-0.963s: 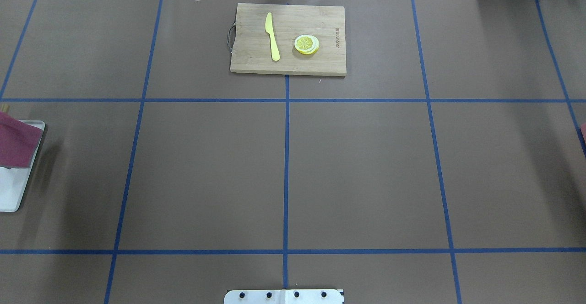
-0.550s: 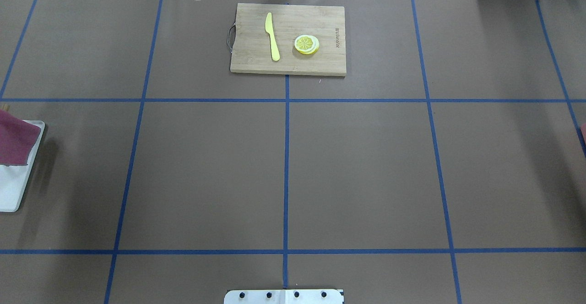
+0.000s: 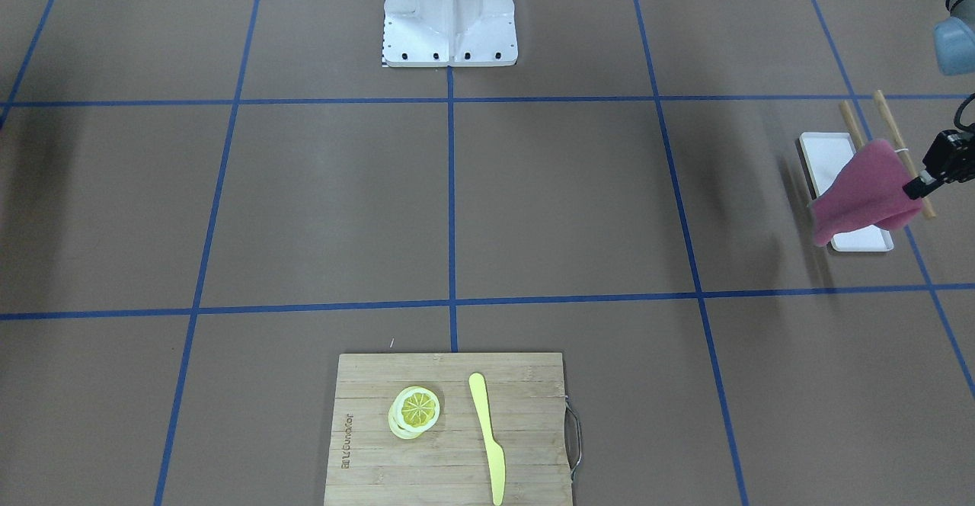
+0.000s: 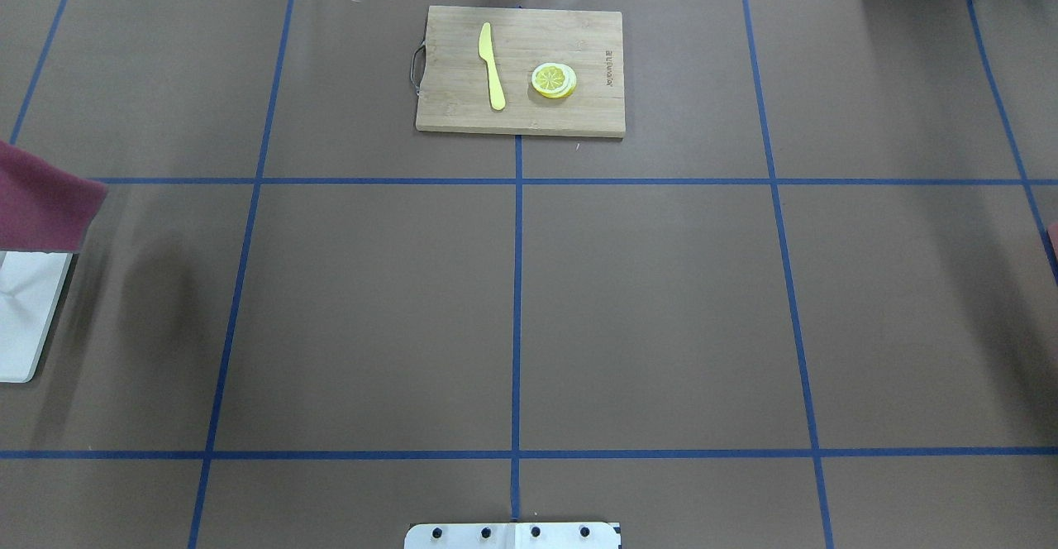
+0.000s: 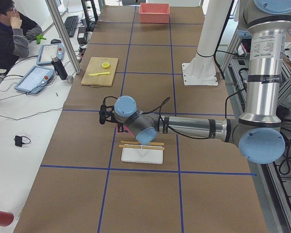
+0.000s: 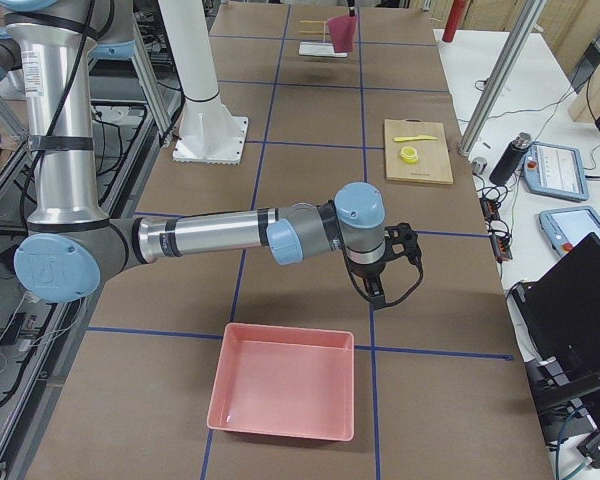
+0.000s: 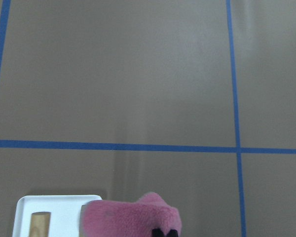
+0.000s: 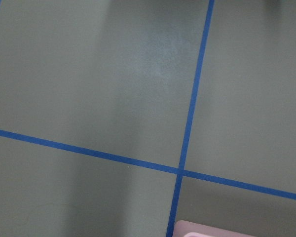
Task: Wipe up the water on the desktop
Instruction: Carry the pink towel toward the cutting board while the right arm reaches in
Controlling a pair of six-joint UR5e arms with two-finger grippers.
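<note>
The desktop (image 4: 645, 309) is a matte brown surface with a grid of blue tape lines. I see no water on it. My left gripper (image 3: 918, 184) is shut on a pink cloth (image 3: 861, 197) and holds it in the air over the white tray (image 3: 826, 159). The cloth shows at the left edge of the overhead view (image 4: 41, 206) and at the bottom of the left wrist view (image 7: 130, 217). My right gripper (image 6: 375, 285) hovers over the desktop near a pink bin (image 6: 280, 395). I cannot tell whether it is open or shut.
A bamboo cutting board (image 4: 579, 111) at the far middle carries a yellow knife (image 4: 492, 65) and lemon slices (image 4: 554, 80). Two wooden sticks (image 3: 887, 121) lie over the white tray. The robot's white base (image 3: 449, 18) stands at the near middle edge.
The pink cloth has lifted off the white tray and moved toward the far side and inward over the desktop. The tray's surface is now more exposed.
</note>
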